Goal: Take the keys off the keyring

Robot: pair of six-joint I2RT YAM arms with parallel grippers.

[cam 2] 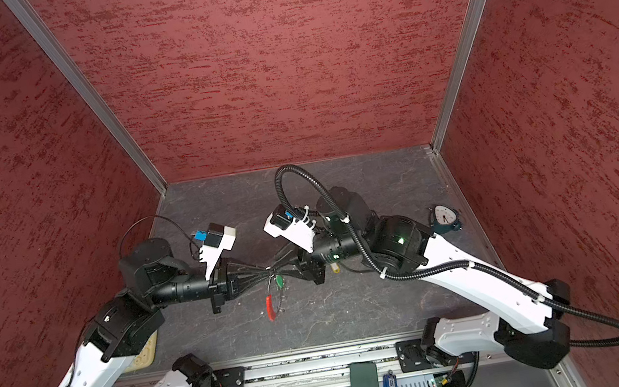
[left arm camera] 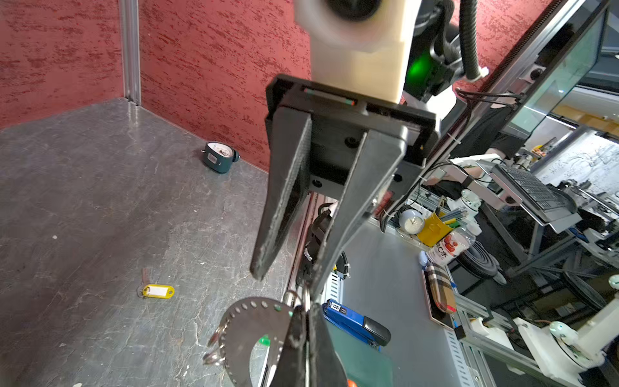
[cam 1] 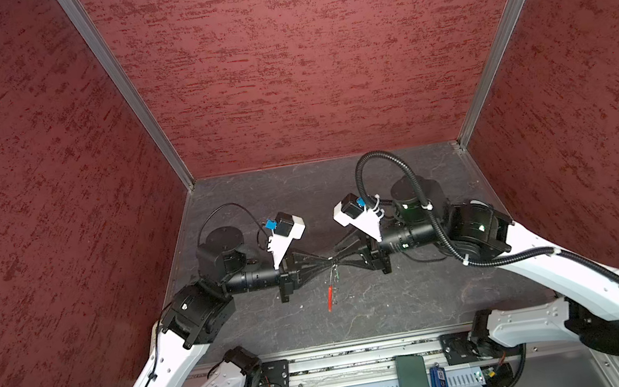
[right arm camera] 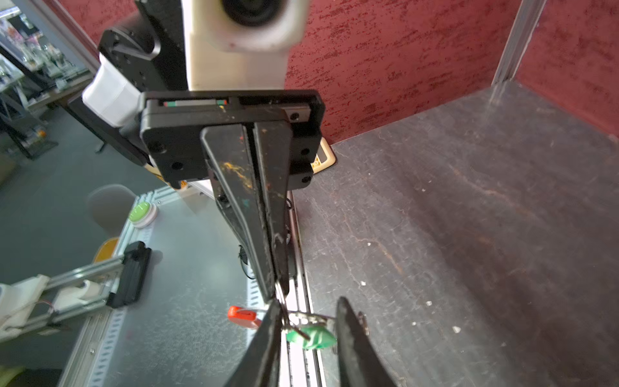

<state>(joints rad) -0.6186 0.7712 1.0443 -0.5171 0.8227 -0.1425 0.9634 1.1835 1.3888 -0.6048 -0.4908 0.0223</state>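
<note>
One green key (right arm camera: 313, 336), one yellow key (left arm camera: 157, 291); left tool (right arm camera: 275, 292) tight on keyring (cam 2: 270, 308), right tool (left arm camera: 285, 278) ajar.

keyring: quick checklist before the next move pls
1. Hold: left gripper shut on keyring: ok.
2. First key: yellow tag off the keyring: ok, it lies on the table.
3. Second key: green tag off the keyring: not ok, it hangs from it.
4. Grasp: right gripper closed on the green tag: not ok, its jaws stand apart, one on either side of the tag.
5. Clearance: keyring's lower end above the table: ok.
</note>
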